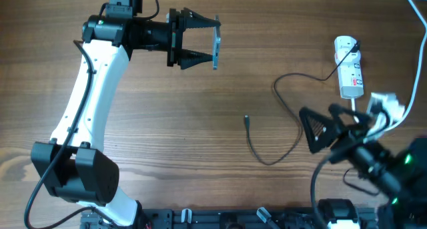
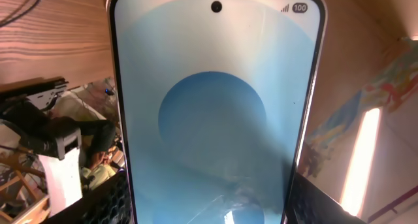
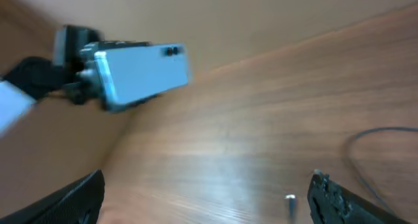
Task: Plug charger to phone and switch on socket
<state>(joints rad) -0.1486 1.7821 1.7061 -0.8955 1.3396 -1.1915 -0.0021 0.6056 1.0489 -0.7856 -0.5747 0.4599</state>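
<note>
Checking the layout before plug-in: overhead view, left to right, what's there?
phone, gripped by the left fingers → charger's connector tip, lying loose on the table → right fingers, open → socket

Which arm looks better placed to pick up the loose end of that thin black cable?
Right. The right gripper is open and empty, though high above the table. The left gripper is busy holding the phone up.

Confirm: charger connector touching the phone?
Apart. Overhead: charger connector lies on the table, bare wood between it and the phone in the left pincer.
</note>
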